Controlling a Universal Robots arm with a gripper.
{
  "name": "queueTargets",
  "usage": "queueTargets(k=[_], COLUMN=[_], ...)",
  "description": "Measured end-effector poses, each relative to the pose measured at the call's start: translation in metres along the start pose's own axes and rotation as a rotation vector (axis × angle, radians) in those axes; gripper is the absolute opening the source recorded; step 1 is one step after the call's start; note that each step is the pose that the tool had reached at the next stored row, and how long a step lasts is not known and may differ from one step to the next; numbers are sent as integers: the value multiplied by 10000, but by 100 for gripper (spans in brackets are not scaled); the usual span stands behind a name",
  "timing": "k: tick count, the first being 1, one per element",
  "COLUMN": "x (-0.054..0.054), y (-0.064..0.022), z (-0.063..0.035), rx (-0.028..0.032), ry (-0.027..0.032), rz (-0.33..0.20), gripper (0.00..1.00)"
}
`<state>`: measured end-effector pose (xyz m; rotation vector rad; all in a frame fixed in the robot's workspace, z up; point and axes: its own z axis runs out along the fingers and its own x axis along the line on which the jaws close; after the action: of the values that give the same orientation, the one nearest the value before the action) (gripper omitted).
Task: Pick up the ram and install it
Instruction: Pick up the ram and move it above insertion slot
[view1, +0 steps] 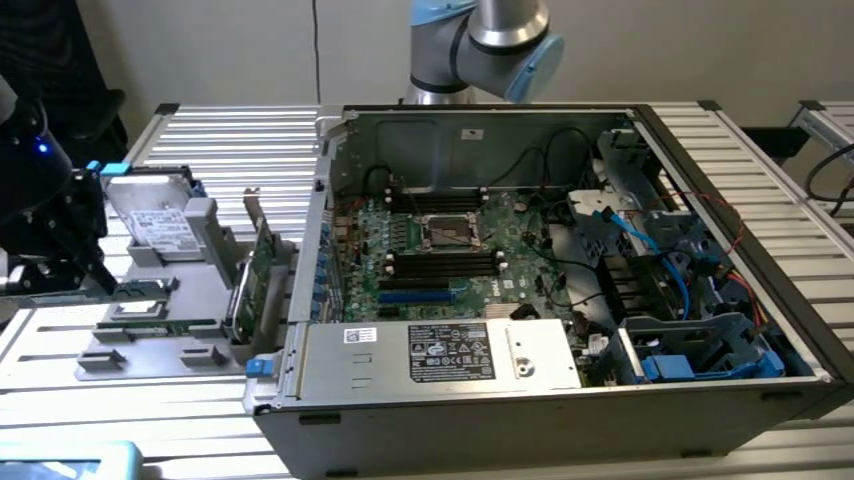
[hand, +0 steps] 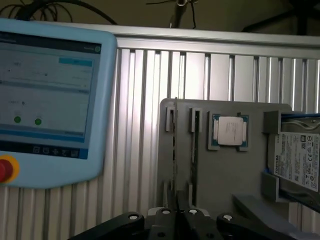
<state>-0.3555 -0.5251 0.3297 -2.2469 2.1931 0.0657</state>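
The pincer (hand: 178, 214) hangs over the grey holder (hand: 230, 170) on the bench (hand: 135, 125) — it is pressed together. The ram (view1: 163, 327) is held in the pincer, lifted above the holder — the open computer case (view1: 534, 250) sits further off.

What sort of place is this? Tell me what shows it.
Likely a robotics lab bench for computer assembly: an open grey metal computer case on a ribbed aluminium table, and a light-blue touchscreen teach pendant.
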Motion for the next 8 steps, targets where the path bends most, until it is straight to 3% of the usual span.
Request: queueTargets(k=[4, 8], x=[18, 84], y=[-7, -108], z=[-182, -370], rx=[-2, -1], ry=[1, -8], rz=[1, 0], gripper=[13, 13])
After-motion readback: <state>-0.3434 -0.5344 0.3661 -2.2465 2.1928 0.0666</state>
